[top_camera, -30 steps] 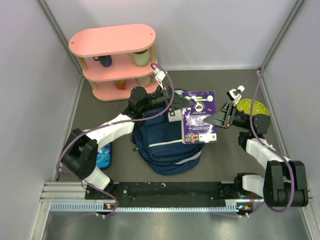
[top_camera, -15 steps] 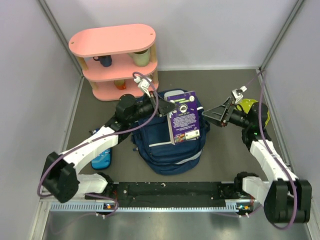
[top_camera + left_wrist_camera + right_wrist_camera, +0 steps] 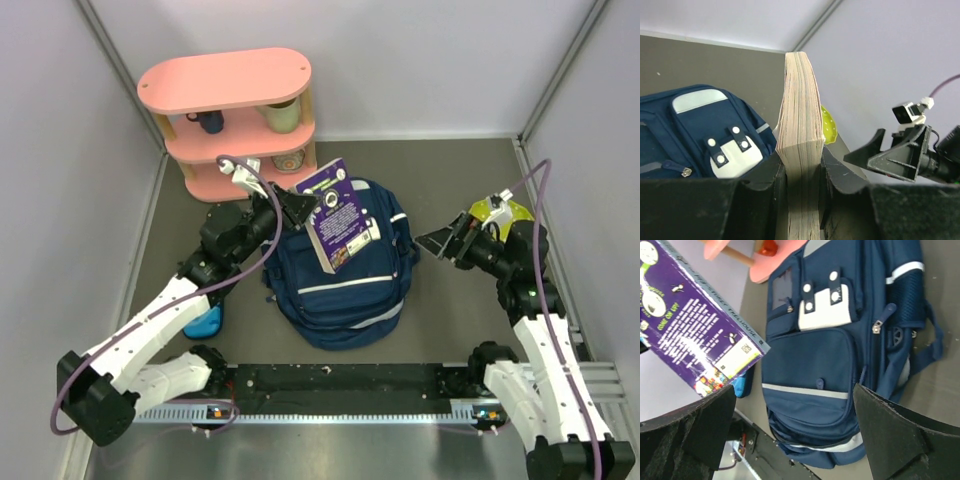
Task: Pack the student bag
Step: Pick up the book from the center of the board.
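Note:
The student bag (image 3: 345, 280), navy with white stripes and patches, lies flat mid-table, its front pockets up (image 3: 825, 350). My left gripper (image 3: 300, 205) is shut on a purple book (image 3: 337, 215) and holds it tilted above the bag's upper left part. In the left wrist view the book's page edge (image 3: 800, 120) stands clamped between both fingers of that gripper (image 3: 800, 175), with the bag (image 3: 695, 125) below to the left. My right gripper (image 3: 440, 243) hangs wide open to the right of the bag and holds nothing. Between its fingers (image 3: 795, 410) I see the bag and the book (image 3: 695, 325).
A pink three-tier shelf (image 3: 230, 120) holding cups stands at the back left. A bright-blue pencil case (image 3: 205, 320) lies left of the bag. A yellow-green dotted plate (image 3: 497, 210) sits behind the right gripper. Walls close in left, right and back.
My right gripper has opened wide and drawn back to the right, away from the book. The left arm has swung the book leftward and tilted it over the bag's upper left.

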Robot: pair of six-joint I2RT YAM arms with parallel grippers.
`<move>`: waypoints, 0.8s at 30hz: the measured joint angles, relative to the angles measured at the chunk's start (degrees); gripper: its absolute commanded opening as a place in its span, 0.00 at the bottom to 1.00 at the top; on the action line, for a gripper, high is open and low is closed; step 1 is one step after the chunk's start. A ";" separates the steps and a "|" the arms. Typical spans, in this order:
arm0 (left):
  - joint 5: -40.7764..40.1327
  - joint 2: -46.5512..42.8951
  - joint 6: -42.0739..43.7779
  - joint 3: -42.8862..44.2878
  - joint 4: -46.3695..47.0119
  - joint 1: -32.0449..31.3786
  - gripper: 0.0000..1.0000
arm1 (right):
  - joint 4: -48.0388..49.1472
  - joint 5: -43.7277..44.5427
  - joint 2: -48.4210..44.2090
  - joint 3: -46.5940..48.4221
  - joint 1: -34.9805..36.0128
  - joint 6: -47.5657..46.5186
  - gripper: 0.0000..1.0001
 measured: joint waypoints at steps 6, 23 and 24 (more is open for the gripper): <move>-3.72 -1.95 -1.40 -3.19 0.35 0.11 0.00 | -12.37 14.23 1.44 8.39 8.04 -6.32 0.99; -5.01 -2.23 -11.41 -14.47 14.75 0.68 0.00 | 13.27 20.76 2.16 -12.26 26.86 19.32 0.99; -4.72 -1.86 -12.26 -15.13 17.35 0.68 0.00 | 14.71 21.24 2.19 -13.20 28.57 21.29 0.99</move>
